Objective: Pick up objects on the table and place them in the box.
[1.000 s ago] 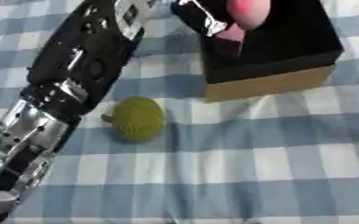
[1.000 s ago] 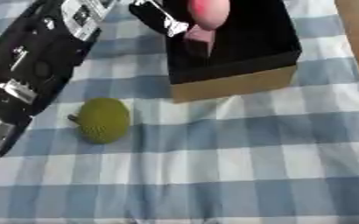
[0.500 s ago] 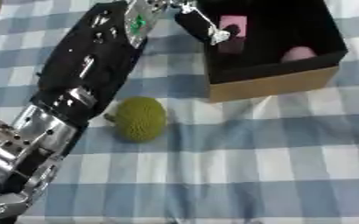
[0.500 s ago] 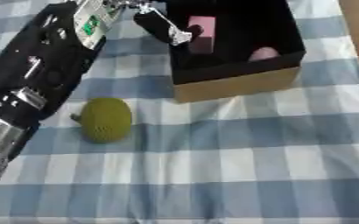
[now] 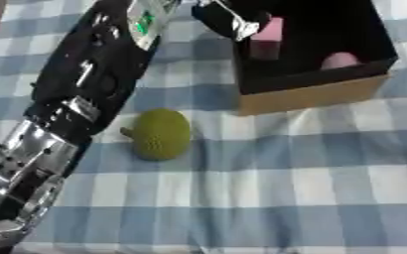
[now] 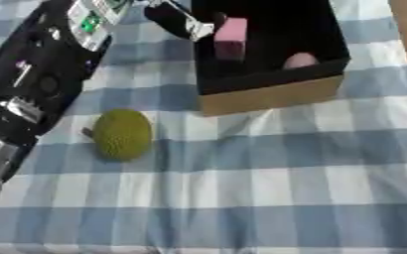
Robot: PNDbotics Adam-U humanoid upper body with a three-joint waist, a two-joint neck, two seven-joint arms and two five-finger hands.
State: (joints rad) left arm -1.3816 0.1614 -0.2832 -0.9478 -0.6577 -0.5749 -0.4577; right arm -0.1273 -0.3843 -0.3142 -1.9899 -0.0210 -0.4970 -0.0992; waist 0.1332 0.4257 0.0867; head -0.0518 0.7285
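Left eye view shows my left hand (image 5: 229, 20) at the far left rim of the box (image 5: 315, 96), reached there on a long black and silver arm that crosses the bench (image 5: 268, 198) from the near left corner. My fingers (image 5: 241, 27) look loosely extended and slightly apart, with nothing held in them; the tips hang over the box's left wall, right beside a pink block (image 5: 266, 35) that stands upright inside against that wall. I cannot tell whether a fingertip touches the block or only sits next to it.

The box is dark inside with tan cardboard outer walls. A second pink thing, a rounded one (image 5: 339, 60), lies in the box's near right corner, well apart from the block.

Outside the box, to its near left, a bumpy green fruit (image 5: 161, 134) with a short stub of stem lies on the blue and white checked cloth covering the bench. It sits just beside my forearm, on the side toward the box, and is not touching the box. My arm lies between the fruit and the left edge of the bench; nothing stands between the fruit and the box's front wall.

My right hand shows in neither view.
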